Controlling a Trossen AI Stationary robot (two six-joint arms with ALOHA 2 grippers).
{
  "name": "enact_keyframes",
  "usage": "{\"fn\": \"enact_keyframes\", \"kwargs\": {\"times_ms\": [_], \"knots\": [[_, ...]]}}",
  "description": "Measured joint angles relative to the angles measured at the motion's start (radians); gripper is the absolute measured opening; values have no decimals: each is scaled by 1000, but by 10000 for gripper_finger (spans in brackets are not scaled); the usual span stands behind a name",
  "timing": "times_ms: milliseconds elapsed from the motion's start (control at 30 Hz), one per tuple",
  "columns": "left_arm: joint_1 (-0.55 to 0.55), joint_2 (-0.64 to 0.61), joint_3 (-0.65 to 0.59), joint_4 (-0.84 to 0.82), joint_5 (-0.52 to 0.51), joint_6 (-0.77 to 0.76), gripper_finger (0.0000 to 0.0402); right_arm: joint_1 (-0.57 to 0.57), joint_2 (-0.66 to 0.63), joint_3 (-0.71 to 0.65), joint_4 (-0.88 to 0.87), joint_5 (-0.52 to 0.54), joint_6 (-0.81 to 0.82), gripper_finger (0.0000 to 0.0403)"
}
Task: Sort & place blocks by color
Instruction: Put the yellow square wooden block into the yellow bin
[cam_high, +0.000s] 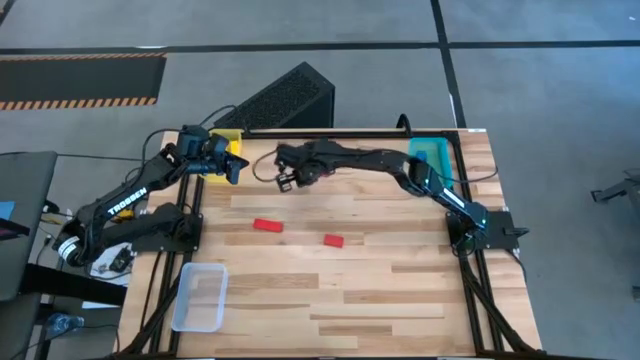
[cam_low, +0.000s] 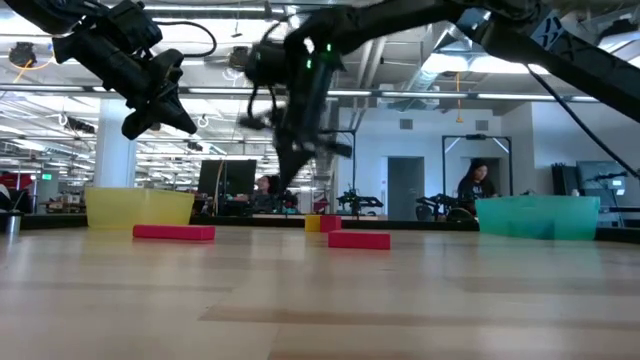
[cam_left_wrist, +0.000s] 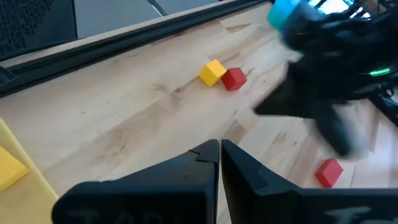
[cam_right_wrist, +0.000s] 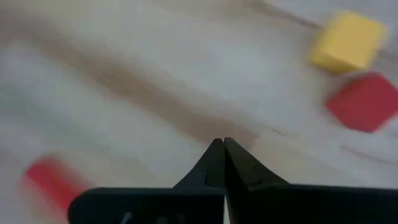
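Both claws hung clenched and empty above the table. The right gripper (cam_right_wrist: 219, 149) hovered near a yellow block (cam_right_wrist: 347, 42) and a red block (cam_right_wrist: 365, 101) lying just beside each other. The left gripper (cam_left_wrist: 219, 149) waited beside the yellow tray (cam_high: 228, 138). The blocks looked light, rigid and smooth; squeezing opposite flat sides should hold best.

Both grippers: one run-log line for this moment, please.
left gripper: shut, empty, by yellow tray | right gripper: shut, empty, above table | red blocks loose
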Motion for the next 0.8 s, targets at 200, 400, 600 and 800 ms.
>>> {"fn": "enact_keyframes", "kwargs": {"times_ms": [200, 400, 600, 800], "knots": [[0, 0, 0, -16, -13, -17, 2, -51, -36, 27, 70, -91, -399, 59], [0, 0, -1, -32, -83, -109, 2, -161, -36, 33, -20, -192, -694, 168], [-1, 2, -1, -29, -125, -184, 2, -221, -12, 35, -20, -196, -851, 255], [-1, 2, -1, -29, -126, -284, 2, -231, 86, 33, -50, -205, -901, 251]]}}
